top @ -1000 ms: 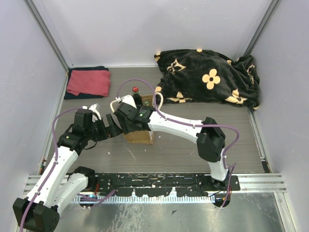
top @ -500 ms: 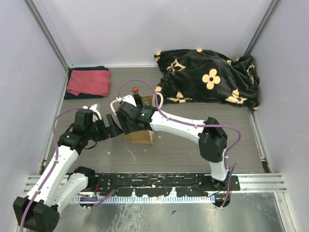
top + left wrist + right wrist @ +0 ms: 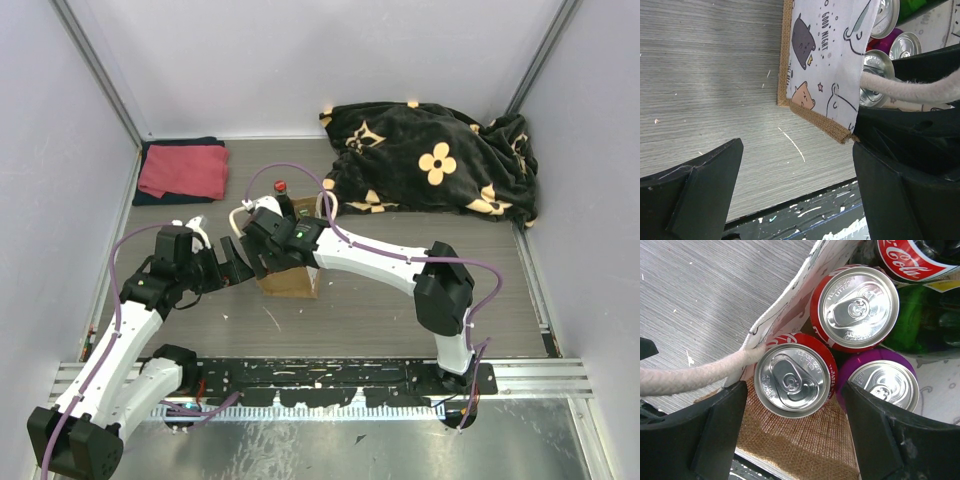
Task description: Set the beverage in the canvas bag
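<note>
R gripper (image 3: 795, 392) jaws wide apart, straddling the red can (image 3: 796, 375), which sits inside the canvas bag (image 3: 290, 283) w/ other cans (image 3: 855, 307) beside it. L gripper (image 3: 795, 150) also spread, cream handle (image 3: 912, 89) beside R fingers. Looks like the release step: lift R straight up, no sideways drag, don't snag the handle. Grey wood-grain table (image 3: 330, 320). Red towel (image 3: 185, 170) behind-left of bag, black floral blanket (image 3: 430, 165) behind-right. Pale walls (image 3: 300, 60).
</note>
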Tool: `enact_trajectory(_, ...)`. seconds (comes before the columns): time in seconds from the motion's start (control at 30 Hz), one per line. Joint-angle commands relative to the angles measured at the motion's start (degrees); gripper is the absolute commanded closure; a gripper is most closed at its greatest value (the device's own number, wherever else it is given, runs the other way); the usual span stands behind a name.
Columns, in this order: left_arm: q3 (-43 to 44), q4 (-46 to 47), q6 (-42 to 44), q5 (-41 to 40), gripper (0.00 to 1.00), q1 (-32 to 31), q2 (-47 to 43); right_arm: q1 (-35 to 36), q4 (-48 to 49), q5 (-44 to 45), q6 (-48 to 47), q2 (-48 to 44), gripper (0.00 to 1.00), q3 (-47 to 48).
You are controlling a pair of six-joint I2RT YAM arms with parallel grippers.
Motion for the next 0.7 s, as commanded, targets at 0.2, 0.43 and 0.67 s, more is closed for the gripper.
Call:
enact_trajectory(0.2, 0.1, 0.3, 0.4, 1.3, 0.02, 0.3, -0.6, 0.0, -9.4, -6.5, 2.0, 3.3, 0.15, -3.8)
enact_trajectory(0.43, 0.3, 0.4, 0.5, 1.5, 0.02, 0.2, -0.5, -0.3, -11.8, -3.8, 2.7, 0.6, 0.13, -0.8)
enact_trajectory(0.67, 1.0, 0.5, 0.4, 1.8, 0.02, 0.2, -0.6, -1.5, -12.9, -0.7, 3.5, -3.6, 0.09, -1.9)
